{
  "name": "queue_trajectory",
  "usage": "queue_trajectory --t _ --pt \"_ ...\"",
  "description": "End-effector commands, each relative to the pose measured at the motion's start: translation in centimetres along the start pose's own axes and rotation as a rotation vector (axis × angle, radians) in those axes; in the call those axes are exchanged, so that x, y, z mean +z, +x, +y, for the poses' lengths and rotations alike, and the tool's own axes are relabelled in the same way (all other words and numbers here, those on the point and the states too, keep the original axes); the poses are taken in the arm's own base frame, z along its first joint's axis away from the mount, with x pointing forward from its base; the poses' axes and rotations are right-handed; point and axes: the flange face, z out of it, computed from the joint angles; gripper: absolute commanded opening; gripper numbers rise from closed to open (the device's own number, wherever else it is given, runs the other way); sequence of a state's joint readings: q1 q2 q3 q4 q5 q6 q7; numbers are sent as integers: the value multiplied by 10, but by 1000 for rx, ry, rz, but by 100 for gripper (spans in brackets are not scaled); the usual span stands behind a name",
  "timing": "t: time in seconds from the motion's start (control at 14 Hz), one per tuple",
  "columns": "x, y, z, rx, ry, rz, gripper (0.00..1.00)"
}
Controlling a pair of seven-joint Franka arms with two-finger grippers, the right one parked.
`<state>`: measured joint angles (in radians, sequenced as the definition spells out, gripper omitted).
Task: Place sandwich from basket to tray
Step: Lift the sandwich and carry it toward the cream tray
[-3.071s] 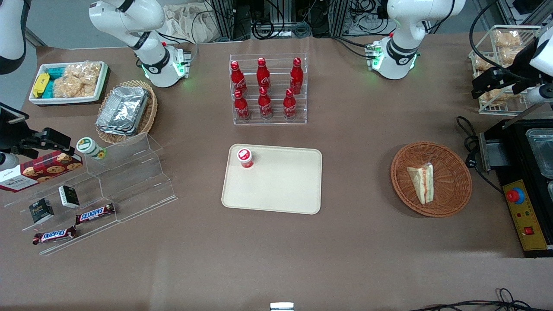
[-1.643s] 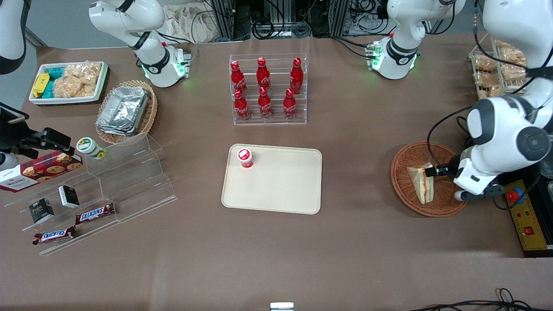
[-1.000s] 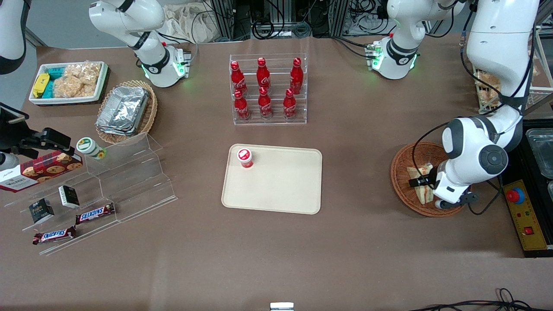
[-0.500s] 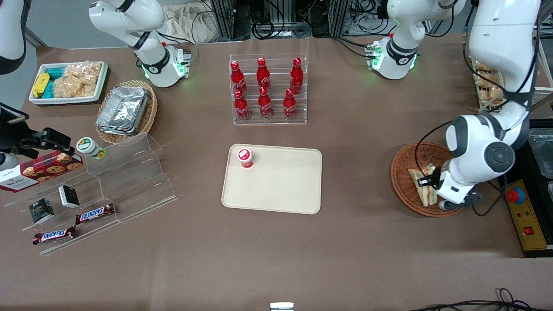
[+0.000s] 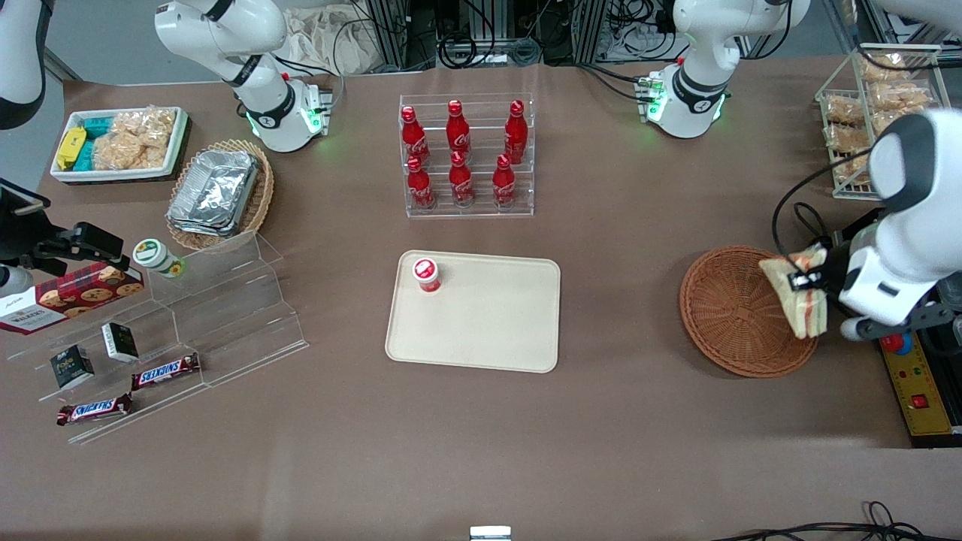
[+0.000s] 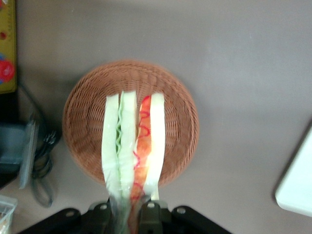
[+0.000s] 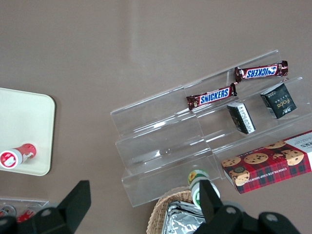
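Hanging above the basket's [image 5: 740,312] rim at the working arm's end of the table, the gripper [image 5: 803,281] was seen clamped on the sandwich [image 5: 800,299], which was held in the air clear of the weave. The left arm's white wrist [image 5: 894,255] was angled down toward the basket, with its elbow joint [image 5: 913,161] raised above it. In the left wrist view the sandwich [image 6: 132,146] was seen pinched at one end between the fingers [image 6: 148,214], its cut edge with the red and green filling turned to the camera and the round basket [image 6: 87,112] spread below it. No other item was seen in the basket.

One tray [image 5: 488,330] was seen at the middle of the table, well apart from the basket, toward the parked arm's end. One red-capped cup [image 5: 425,274] stood on the tray's corner farthest from the front camera. Six red bottles [image 5: 460,154] were counted in a clear rack, farther from the front camera than the tray. Two Snickers bars [image 5: 165,370] and two small dark boxes [image 5: 120,342] lay on the clear stepped stand [image 5: 225,315] toward the parked arm's end. One cookie box [image 5: 68,297], one green-lidded jar [image 5: 158,258], one oval wicker basket [image 5: 259,203] of foil containers and one white bin [image 5: 113,173] of snacks were also seen there.
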<state>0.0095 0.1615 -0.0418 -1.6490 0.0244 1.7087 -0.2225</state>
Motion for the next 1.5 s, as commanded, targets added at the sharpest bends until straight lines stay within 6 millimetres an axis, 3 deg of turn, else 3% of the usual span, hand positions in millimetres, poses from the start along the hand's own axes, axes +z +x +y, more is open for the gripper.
queue_trajectory --t 0.0,0.21,0.29,0.43,0.64,0.93,1.14,1.29,1.43 --pt "-69 -30 20 39 25 -14 0" --pt "-146 -70 37 48 22 -36 0" --pt "-158 -85 54 44 25 -44 0" --pt "-167 -113 106 -1 26 -42 0" --pt "-164 -154 190 -67 26 -30 0" --pt "-89 -130 275 -99 -32 -66 0" --pt "-15 -99 320 -124 -63 -91 0" --pt "44 -75 337 -167 -68 -117 0" --pt "96 -73 364 -149 -61 -119 0"
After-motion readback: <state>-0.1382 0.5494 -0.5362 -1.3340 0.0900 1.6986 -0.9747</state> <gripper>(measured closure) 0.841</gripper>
